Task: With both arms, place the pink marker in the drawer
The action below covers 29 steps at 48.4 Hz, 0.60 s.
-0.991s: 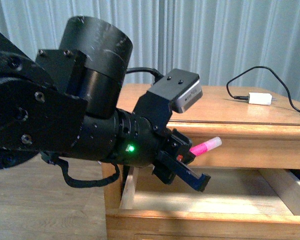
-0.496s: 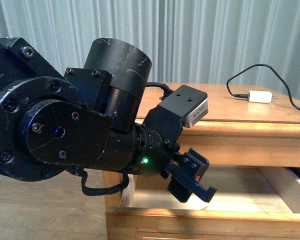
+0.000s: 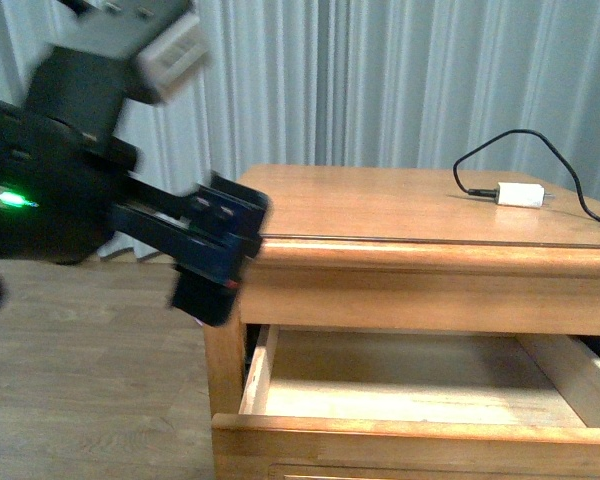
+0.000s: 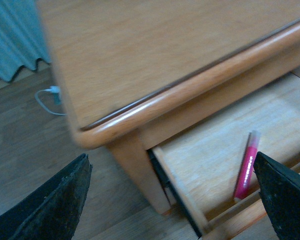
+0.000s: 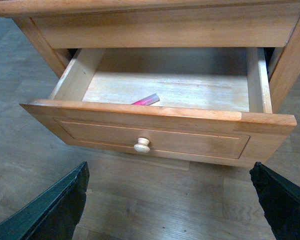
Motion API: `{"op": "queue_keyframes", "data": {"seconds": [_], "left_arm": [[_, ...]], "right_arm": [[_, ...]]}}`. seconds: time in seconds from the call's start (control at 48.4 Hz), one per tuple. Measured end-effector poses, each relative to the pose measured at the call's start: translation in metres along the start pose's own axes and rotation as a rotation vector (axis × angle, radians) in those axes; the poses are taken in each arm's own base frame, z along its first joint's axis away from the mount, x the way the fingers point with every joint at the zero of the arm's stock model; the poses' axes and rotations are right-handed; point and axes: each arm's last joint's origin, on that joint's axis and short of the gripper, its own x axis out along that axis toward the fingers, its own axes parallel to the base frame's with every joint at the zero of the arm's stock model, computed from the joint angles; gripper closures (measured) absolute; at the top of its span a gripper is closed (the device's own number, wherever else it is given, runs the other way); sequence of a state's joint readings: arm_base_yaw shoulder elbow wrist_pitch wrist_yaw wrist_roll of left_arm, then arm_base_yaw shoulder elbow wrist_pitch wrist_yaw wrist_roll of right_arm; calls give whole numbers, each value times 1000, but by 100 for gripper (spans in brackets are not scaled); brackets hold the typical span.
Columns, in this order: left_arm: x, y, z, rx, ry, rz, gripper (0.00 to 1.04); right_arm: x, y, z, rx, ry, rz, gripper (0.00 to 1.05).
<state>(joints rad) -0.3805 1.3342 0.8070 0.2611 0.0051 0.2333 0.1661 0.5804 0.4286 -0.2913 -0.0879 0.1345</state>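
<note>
The pink marker (image 4: 246, 167) lies loose on the pale floor of the open drawer (image 4: 210, 150), close behind its front panel. The right wrist view also shows the pink marker (image 5: 146, 100) inside the drawer (image 5: 155, 131), behind the panel with the round knob (image 5: 142, 145). In the front view the drawer (image 3: 410, 435) is pulled out and the marker is hidden. My left gripper (image 3: 230, 255) is blurred, open and empty, at the cabinet's left corner, outside the drawer. In its wrist view the left gripper (image 4: 170, 210) spans the corner. My right gripper (image 5: 169, 210) is open over the floor before the drawer.
A white charger plug (image 3: 520, 195) with a black cable lies on the cabinet top (image 3: 380, 205) at the back right. Grey curtains hang behind. Wooden floor (image 5: 155, 200) surrounds the cabinet, and a thin light cable (image 4: 50, 97) lies on it.
A second ago my left gripper held the pink marker over the drawer. It has let go, and the arm has swung up and left, away from the drawer.
</note>
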Motion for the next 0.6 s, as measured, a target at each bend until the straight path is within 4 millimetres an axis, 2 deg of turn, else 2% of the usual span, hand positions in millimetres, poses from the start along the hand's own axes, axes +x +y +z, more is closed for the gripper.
{"op": "queue_keyframes", "data": {"seconds": [0.186, 0.351, 0.496, 0.599], "left_arm": [[-63, 22, -6, -121, -50, 112, 6], [-118, 29, -31, -262, -58, 227, 6], [-142, 24, -56, -362, -68, 289, 6], [-144, 25, -57, -388, -78, 302, 6]], "right_arm": [[0, 0, 0, 0, 0, 0, 8], [0, 0, 0, 0, 0, 0, 8], [0, 0, 0, 0, 0, 0, 8], [0, 0, 0, 0, 0, 0, 8]]}}
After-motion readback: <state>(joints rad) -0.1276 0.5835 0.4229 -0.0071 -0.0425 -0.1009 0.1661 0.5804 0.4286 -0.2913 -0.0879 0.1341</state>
